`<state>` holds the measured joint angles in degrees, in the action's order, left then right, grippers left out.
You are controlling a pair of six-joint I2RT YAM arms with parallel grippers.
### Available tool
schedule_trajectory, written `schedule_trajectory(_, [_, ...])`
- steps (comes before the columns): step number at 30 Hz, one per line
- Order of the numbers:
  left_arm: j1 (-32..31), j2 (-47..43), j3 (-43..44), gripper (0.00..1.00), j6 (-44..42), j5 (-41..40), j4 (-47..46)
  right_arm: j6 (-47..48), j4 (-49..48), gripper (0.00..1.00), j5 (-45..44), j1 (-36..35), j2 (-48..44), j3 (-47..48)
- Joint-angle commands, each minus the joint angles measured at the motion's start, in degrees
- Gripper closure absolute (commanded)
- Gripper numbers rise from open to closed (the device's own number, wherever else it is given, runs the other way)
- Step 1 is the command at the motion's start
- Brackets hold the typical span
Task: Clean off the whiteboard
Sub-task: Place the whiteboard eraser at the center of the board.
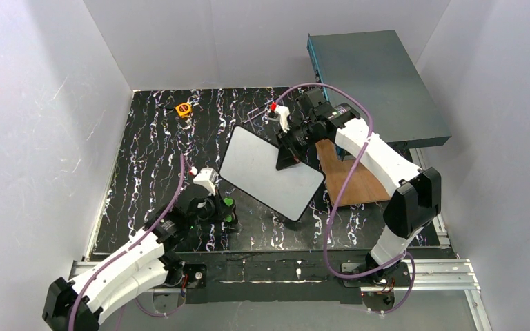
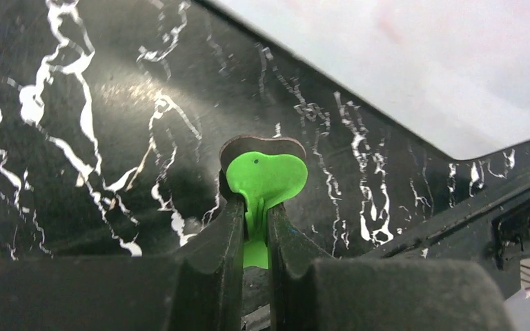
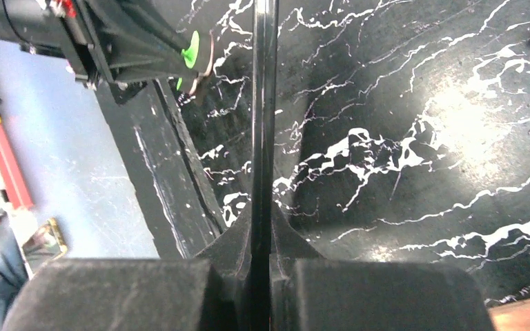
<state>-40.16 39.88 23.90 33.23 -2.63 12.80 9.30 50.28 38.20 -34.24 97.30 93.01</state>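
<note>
1. Two arms are in play. The right gripper (image 1: 284, 162) has the whiteboard (image 1: 266, 176) pinched by its upper-right edge at mid-frame in the top view. The board sits tilted over the black marbled counter (image 1: 152, 138); whether its lower corner touches down, I can't tell.
2. The right wrist view backs that up: jaws narrow, clamped on the board's thin black frame, which runs edge-on up the centre of the picture.
3. Over to the left gripper (image 1: 226, 210), just off the board's lower-left edge. Its jaws are narrow too, gripping a small green eraser pad (image 2: 266, 176) with a dark backing layer, held by its stem.
4. The pad hangs over the counter, near the board but apart from it. The white face fills the upper right of the left wrist view, with a faint pinkish smear on it.
5. From above the face looks almost clean, with no clear writing. My read is that the wiping is over and the pad is being put down.
6. Next move, as I judge it:
   - Open the left gripper and let the pad go onto the counter, clear of the board.
   - Leave the faint residue alone while the right arm steadies the board.
   - Go easy with the right arm, because the board could pivot in that one-edge grip.
</note>
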Motion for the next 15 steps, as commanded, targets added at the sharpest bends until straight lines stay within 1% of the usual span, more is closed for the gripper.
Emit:
schedule_trajectory(1, [2.7, 3.1, -0.1, 0.95, 5.6, -1.3, 1.0, 5.6, 1.3, 0.99, -1.0, -0.5, -5.8, 1.4])
schedule_trajectory(3, [3.3, 5.5, 0.4, 0.91, 5.5, -0.8, 0.9, 6.0, 1.2, 0.99, -2.0, -0.5, -6.8, 0.2])
schedule_trajectory(6, [3.6, 7.6, 1.2, 0.81, 5.1, -0.3, 0.7, 6.2, 0.9, 0.99, -2.3, -0.5, -7.9, -1.3])
schedule_trajectory(13, [4.1, 10.9, 0.5, 0.62, 5.2, -0.3, 1.1, 6.3, 0.7, 0.99, -1.8, -0.5, -8.4, -2.7])
schedule_trajectory(15, [4.1, 11.8, 0.6, 0.58, 5.2, -0.7, 1.4, 6.5, 0.7, 0.99, -1.6, -0.5, -8.6, -3.2])
